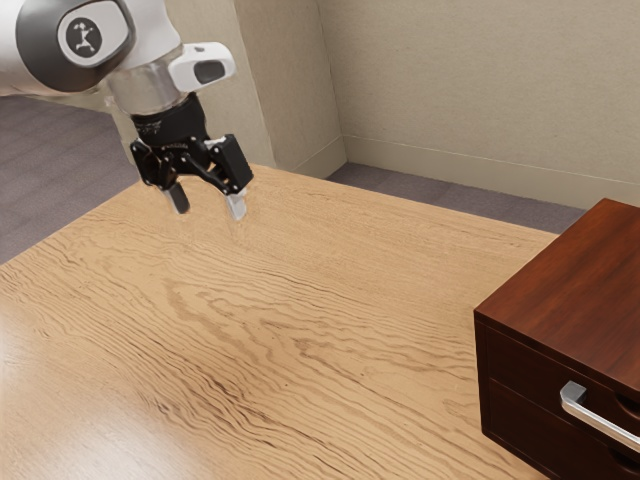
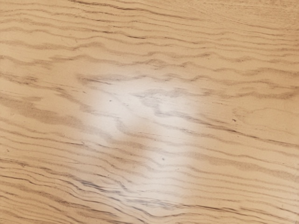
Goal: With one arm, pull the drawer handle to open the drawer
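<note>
A silver drawer handle [image 1: 598,412] sits on the front of a dark wooden cabinet [image 1: 575,285] at the lower edge of the exterior view's right, partly cut off by the frame. The drawer [image 1: 530,365] it belongs to looks shut, its front flush with the cabinet body as far as can be seen. The cabinet stands on a broad, pale wood-grain table [image 1: 300,330], with a wide stretch of bare tabletop between it and the robot.

Well apart from the handle, at the exterior view's upper left, the Franka arm [image 1: 90,40] holds its black gripper [image 1: 208,204] above the table, fingers spread wide and pointing down, with nothing between them. The wrist view looks straight down on table grain [image 2: 224,140] with a soft patch of reflected light.

By this evidence the task is at its very start: nothing is grasped and the drawer is not yet open. The whole job is left: crossing to the cabinet, lining the fingers up on the handle, closing on it and pulling.
</note>
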Motion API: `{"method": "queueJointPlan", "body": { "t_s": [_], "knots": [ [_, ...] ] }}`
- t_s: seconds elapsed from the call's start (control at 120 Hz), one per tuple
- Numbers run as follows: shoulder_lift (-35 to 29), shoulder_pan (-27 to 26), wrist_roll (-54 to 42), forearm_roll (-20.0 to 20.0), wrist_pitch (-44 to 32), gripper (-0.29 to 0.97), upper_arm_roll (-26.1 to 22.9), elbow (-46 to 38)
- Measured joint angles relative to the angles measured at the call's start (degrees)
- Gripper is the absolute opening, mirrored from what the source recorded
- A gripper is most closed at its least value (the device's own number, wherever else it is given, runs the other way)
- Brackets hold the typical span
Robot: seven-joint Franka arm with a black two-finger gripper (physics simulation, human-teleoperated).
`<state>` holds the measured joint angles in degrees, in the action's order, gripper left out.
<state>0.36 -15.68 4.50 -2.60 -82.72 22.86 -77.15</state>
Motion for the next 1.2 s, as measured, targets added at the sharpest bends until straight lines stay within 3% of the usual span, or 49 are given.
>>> {"method": "queueJointPlan", "body": {
  "t_s": [0.183,0.433,0.775,1.2],
  "knots": [
    [-1.98,2.48,6.04,-1.0,1.91,0.68,-4.0,2.18],
    [-3.02,2.63,29.74,-1.29,4.47,0.68,-8.74,2.17],
    [-0.86,-7.1,53.19,-0.95,4.91,0.68,-9.61,1.69],
    [-0.68,-21.41,68.52,-0.86,1.43,0.68,-9.64,-0.46]
  ]
}}
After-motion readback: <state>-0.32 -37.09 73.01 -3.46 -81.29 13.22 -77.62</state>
